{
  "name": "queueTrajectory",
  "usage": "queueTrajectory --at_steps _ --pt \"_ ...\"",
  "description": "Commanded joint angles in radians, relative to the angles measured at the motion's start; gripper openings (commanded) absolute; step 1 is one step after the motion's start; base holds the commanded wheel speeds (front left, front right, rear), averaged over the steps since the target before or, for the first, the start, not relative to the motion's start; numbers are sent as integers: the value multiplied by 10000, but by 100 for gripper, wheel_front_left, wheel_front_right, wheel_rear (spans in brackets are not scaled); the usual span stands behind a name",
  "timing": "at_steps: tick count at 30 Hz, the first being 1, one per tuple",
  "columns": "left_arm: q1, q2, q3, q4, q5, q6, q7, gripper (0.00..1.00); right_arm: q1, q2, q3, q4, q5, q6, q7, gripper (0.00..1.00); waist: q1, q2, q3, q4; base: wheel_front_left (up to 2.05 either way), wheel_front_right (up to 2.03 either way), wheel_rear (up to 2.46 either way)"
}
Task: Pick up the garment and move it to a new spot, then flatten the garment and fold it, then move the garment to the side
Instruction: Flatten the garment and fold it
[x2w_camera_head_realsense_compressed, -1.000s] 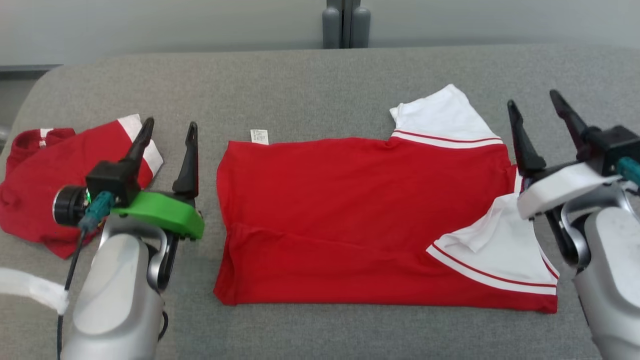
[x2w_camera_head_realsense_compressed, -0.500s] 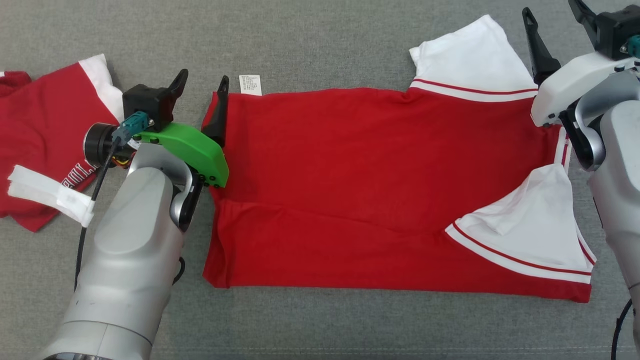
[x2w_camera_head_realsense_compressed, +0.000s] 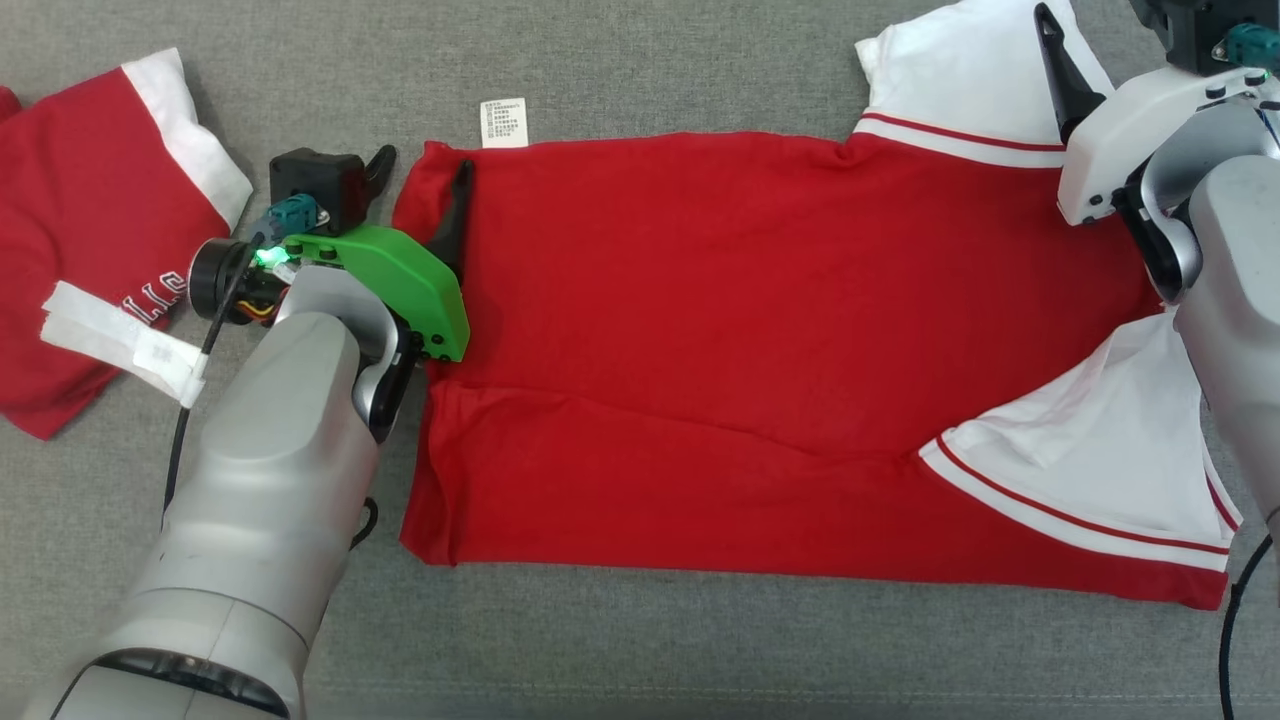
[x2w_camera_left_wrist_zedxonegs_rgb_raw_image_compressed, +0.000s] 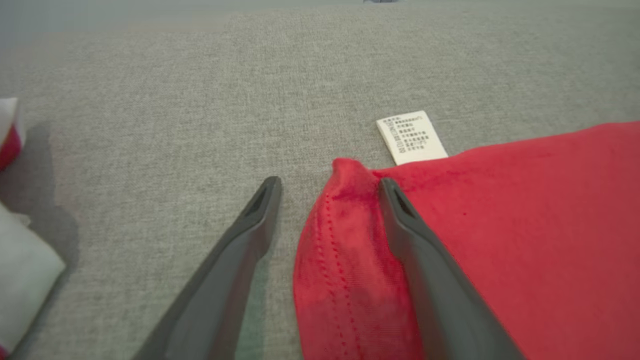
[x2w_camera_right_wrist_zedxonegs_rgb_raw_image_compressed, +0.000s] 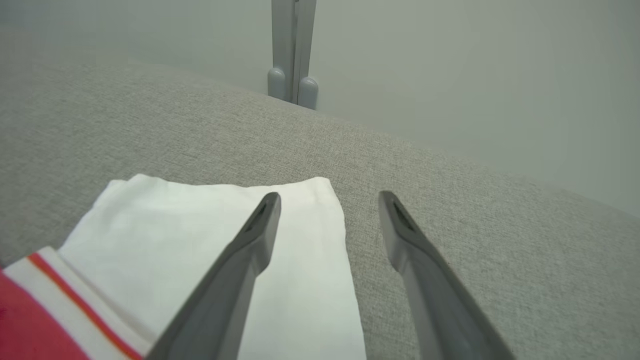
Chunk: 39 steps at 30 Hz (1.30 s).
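Both arms have moved in over the garment (x2w_camera_head_realsense_compressed: 760, 330) since 1 second ago, when they stood off either end of it; head camera has also dipped, so the whole view shifted

- left gripper (x2w_camera_head_realsense_compressed: 424, 165): fingers (x2w_camera_left_wrist_zedxonegs_rgb_raw_image_compressed: 425, 260) spread, holding nothing. 1 lies on the red cloth, the other over bare cover; the far hem corner puckers up between them
- right gripper (x2w_camera_right_wrist_zedxonegs_rgb_raw_image_compressed: 330, 197): spread, empty. 1 finger over the far white sleeve (x2w_camera_right_wrist_zedxonegs_rgb_raw_image_compressed: 175, 235), the other over bare cover, the sleeve's edge between them. Contact not clear
- garment: red shirt lying flat across the middle of the counter (x2w_camera_head_realsense_compressed: 650, 650), hem to the robot's left, sleeves to its right, already folded once lengthways by the look of it. Near sleeve (x2w_camera_head_realsense_compressed: 1100, 450) lies folded over the body; care label (x2w_camera_head_realsense_compressed: 503, 122) pokes out at the far hem
- second red garment (x2w_camera_head_realsense_compressed: 90, 200): bunched well to the left, apart from the first

Handling, as judged: thin soft knit, light and limp, will sag and drag on the cover. Pinch the stitched hem corner and the sleeve edge, both layers, and lift the 2 ends together

Surface: grey woven cover, matte, likely grippy. Pale wall (x2w_camera_right_wrist_zedxonegs_rgb_raw_image_compressed: 450, 75) with a grey upright post (x2w_camera_right_wrist_zedxonegs_rgb_raw_image_compressed: 292, 50) sits beyond the counter's far edge
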Motion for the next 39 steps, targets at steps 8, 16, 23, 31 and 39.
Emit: queueTrajectory --at_steps 8,16,23,31,39 --pt "-549 -137 -767 53 -728 -23 -216 0 -1088 -183 456 1081 519 -15 210 100 -1 0 432 322 0 0 0" --pt "-761 -222 -1336 -432 -1058 -11 -499 0 -2006 -411 927 2012 904 -15 748 100 -1 0 707 837 0 0 0" --pt "-791 -214 -1474 -989 -955 -13 -532 0 -2175 -254 1084 2864 1475 -15 1778 0 -1 0 654 850 0 0 0" --pt "-378 -6 -1213 -1243 -689 -12 -536 0 -2232 -273 1254 2509 2099 -18 832 0 -1 0 250 427 0 0 0" --pt "222 215 -847 -1325 -558 -12 -528 0 -1206 -477 1569 1595 2603 -16 -849 0 -1 0 -482 54 0 0 0"
